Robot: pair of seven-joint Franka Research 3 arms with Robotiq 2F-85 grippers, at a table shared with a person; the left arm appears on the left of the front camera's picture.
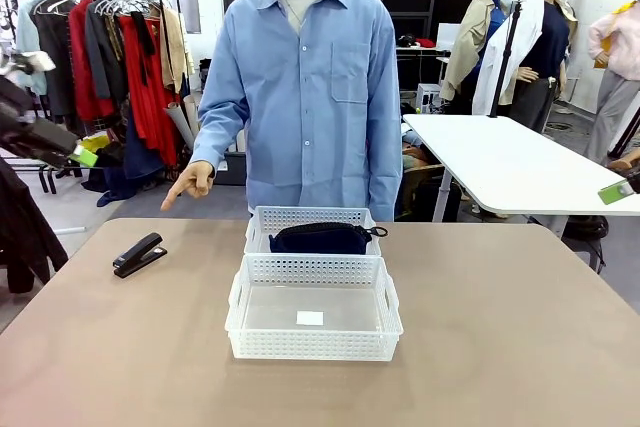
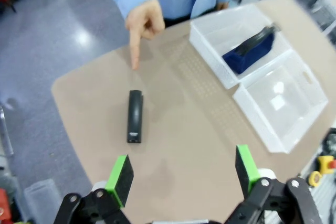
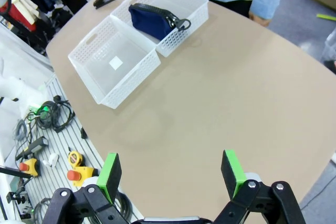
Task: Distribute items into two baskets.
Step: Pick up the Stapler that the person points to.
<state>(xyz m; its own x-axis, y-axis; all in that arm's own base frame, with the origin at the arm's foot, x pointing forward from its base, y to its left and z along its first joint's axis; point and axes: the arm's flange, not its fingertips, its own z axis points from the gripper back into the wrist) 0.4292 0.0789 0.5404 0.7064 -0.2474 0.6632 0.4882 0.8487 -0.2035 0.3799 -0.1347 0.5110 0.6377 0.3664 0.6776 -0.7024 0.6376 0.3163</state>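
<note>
1. The left gripper (image 2: 182,174) hangs above the table with its green pads spread wide and nothing between them. The right gripper (image 3: 171,174) is likewise parted over bare tabletop.
2. Ahead of the left gripper, the black stapler (image 2: 135,116) lies flat, well apart from the baskets. A person's hand (image 2: 144,22) points a finger down just beyond it.
3. The navy pouch (image 1: 320,238) lies in the far basket (image 1: 262,222), which is set against the near basket (image 1: 312,345) bearing a small white label (image 1: 310,318).
4. The table (image 1: 500,327) is matte tan with rounded corners, and a clothes rack (image 1: 110,37) stands behind it.
5. Both baskets are white perforated plastic, and the pouch is soft fabric.
</note>
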